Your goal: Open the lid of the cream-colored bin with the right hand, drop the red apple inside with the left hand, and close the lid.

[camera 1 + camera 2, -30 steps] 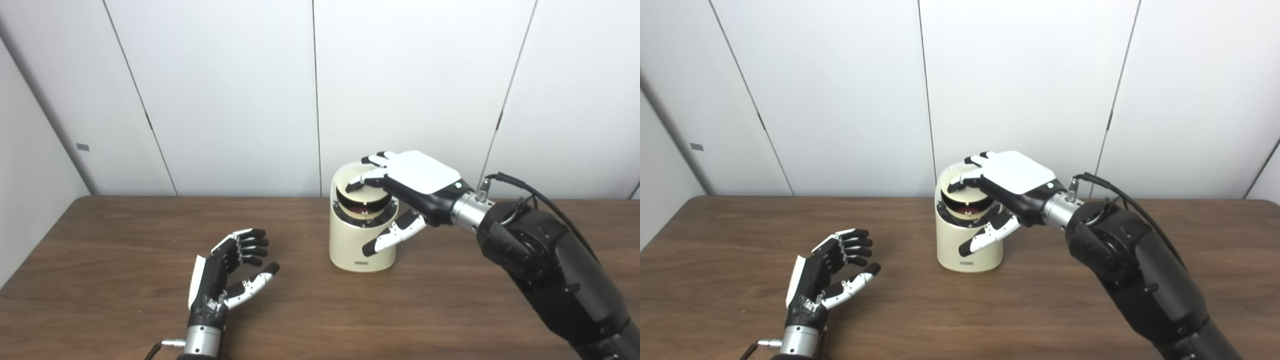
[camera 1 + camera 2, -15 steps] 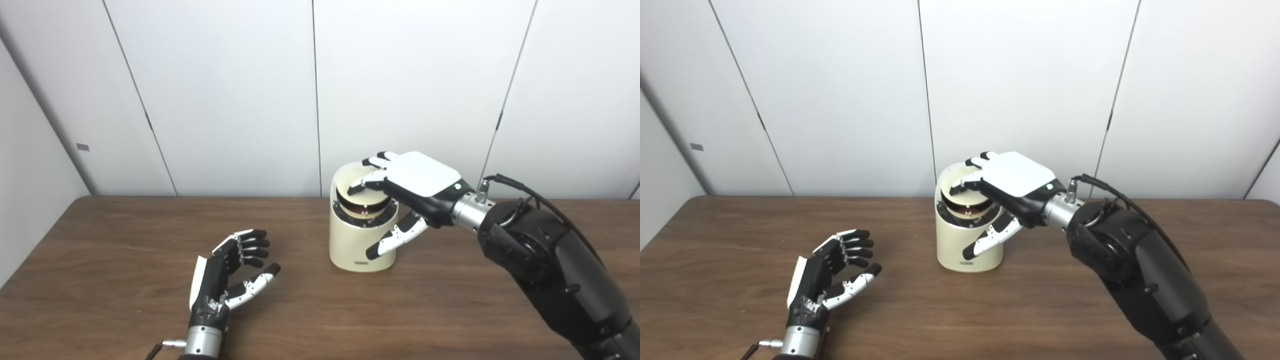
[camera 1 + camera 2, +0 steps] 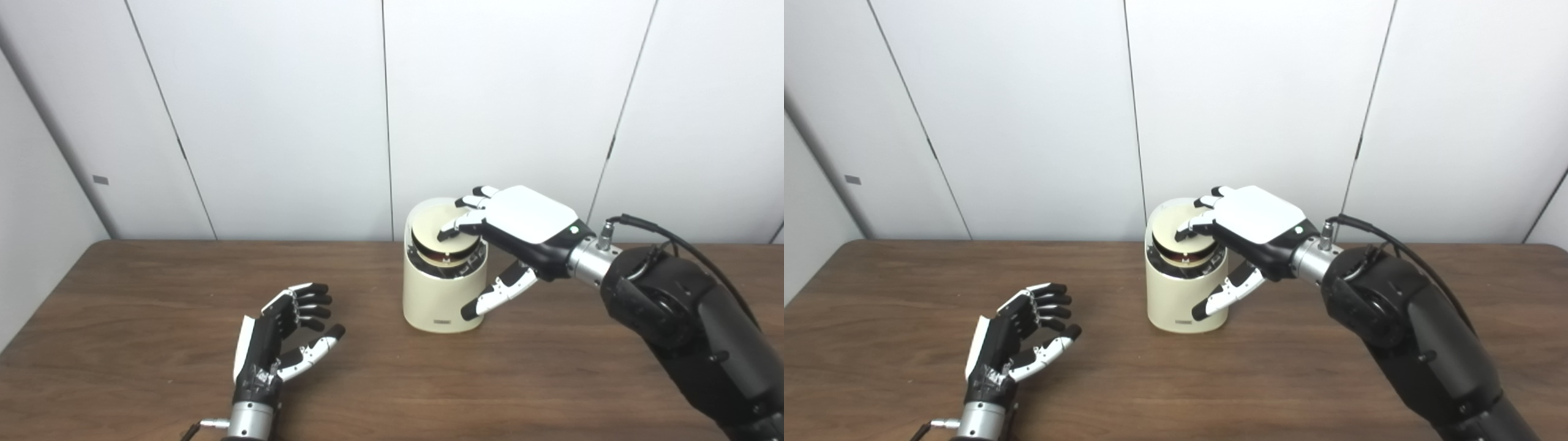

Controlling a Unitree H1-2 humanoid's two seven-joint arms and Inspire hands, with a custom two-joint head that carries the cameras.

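Table (image 3: 153, 288): brown wood; all items are borne on it.

Right hand (image 3: 520, 229): palm held down over the bin top, fingers (image 3: 456, 225) loosely spread, tips laid on the lid, judged to be for pressing it; nothing is grasped.

Cream-colored bin (image 3: 438, 300): stood at table centre, long axis vertical, mouth upward.

Lid (image 3: 438, 228): tilted, raised at its front edge.

Left hand (image 3: 275, 337): rested apart, fingers curled, empty.

Red apple: not seen; a dark reddish patch under the lid cannot be identified.
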